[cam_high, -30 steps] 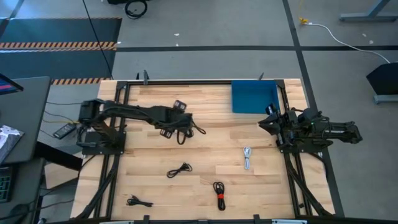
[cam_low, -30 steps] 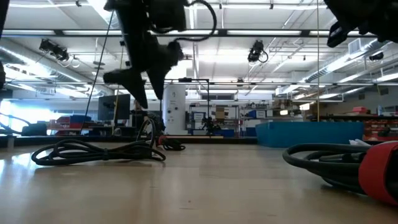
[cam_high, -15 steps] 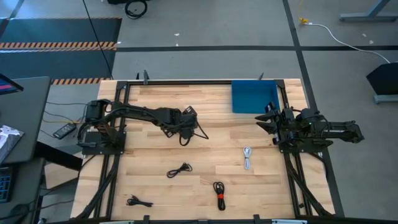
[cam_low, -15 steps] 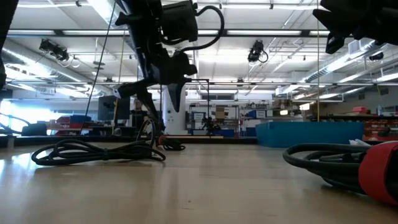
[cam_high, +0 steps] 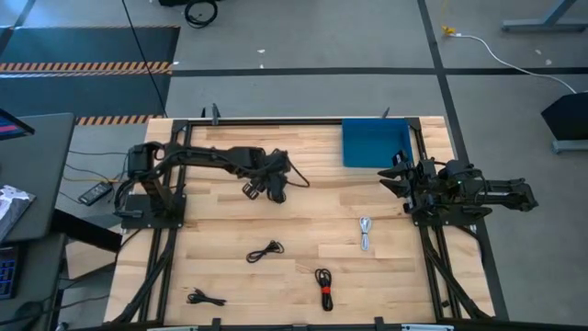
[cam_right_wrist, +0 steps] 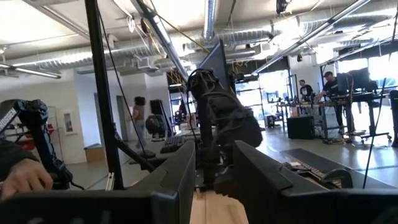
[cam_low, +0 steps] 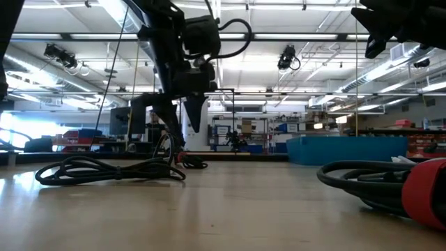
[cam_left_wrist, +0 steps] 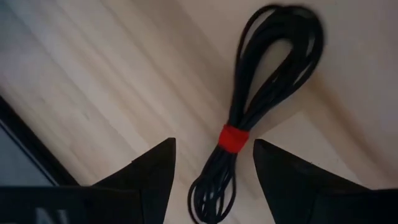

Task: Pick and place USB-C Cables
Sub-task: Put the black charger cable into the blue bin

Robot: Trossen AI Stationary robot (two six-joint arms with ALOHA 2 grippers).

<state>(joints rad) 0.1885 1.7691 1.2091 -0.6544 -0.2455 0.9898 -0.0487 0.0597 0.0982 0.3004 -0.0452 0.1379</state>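
Observation:
My left gripper [cam_high: 264, 191] [cam_left_wrist: 214, 144] hangs open, pointing down, just above a black coiled USB-C cable with a red tie band [cam_left_wrist: 233, 138] [cam_low: 191, 162]. That cable lies flat on the table between the two fingers' lines. Four more cables lie on the wood: a black one [cam_high: 265, 250], a black one with a red tie [cam_high: 323, 287], a white one [cam_high: 366, 232] and a black one near the front edge [cam_high: 206, 297]. My right gripper [cam_high: 388, 176] [cam_right_wrist: 214, 155] waits open beside the blue tray [cam_high: 375, 142], touching nothing.
The blue tray sits at the table's far right corner, just beyond my right gripper. A black frame rail [cam_high: 303, 119] runs around the table. In the low view, two cables [cam_low: 111, 169] [cam_low: 411, 185] lie close to the camera. People show in the room behind [cam_right_wrist: 22, 174].
My left gripper has swung a little toward the table's right, then settled back over the red-tied cable. It has turned at the wrist, so its fingers now point down at a slant. The cables have stayed where they were.

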